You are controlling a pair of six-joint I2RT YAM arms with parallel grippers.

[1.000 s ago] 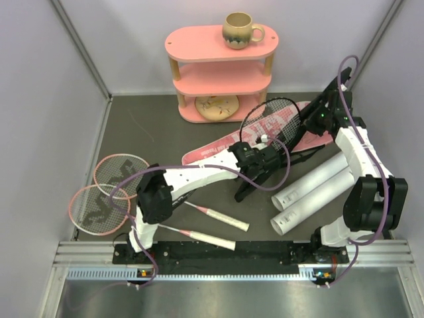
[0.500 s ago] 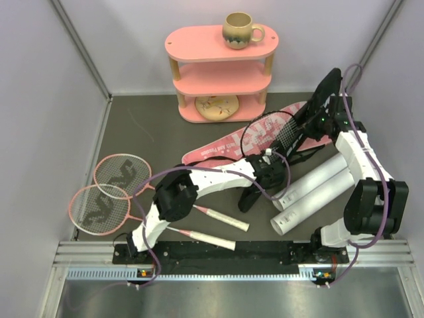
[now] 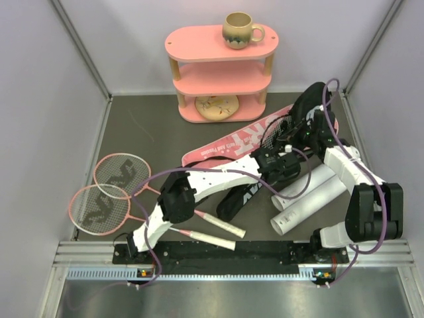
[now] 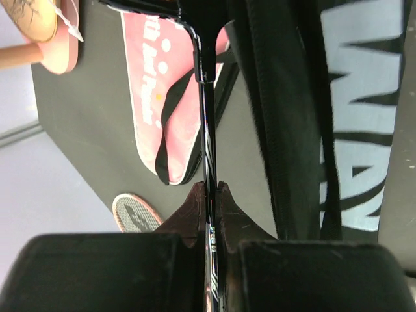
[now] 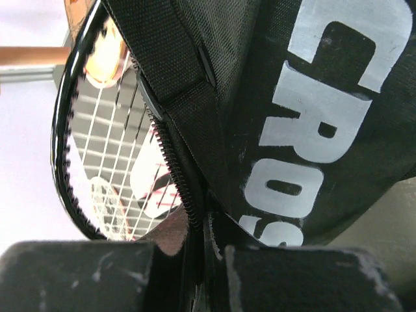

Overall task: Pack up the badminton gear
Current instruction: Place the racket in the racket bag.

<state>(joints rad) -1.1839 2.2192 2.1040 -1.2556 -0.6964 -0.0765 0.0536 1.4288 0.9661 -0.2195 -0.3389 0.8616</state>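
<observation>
My left gripper (image 3: 281, 163) (image 4: 209, 187) is shut on the thin shaft of the black racket (image 4: 207, 123), just below its head. In the top view the black racket's strung head (image 3: 274, 134) lies partly inside the mouth of the black CROSSWAY bag (image 3: 240, 197) (image 4: 354, 110). My right gripper (image 3: 307, 131) (image 5: 203, 218) is shut on that bag's zipper edge (image 5: 170, 162) and holds the mouth up. The racket head (image 5: 107, 140) shows beside the zipper. The pink bag (image 3: 233, 144) (image 4: 153, 91) lies flat behind. Two pink rackets (image 3: 112, 189) lie at the left.
Two white tubes (image 3: 310, 197) lie side by side under the right arm. The pink three-tier shelf (image 3: 222, 73) stands at the back with a beige mug (image 3: 240, 30) on top. The pink rackets' white handles (image 3: 218, 225) reach under the left arm. Walls close in both sides.
The left gripper carried the black racket right, pushing its head into the black bag. The right gripper lowered the bag's mouth, and the bag now covers more of the racket.
</observation>
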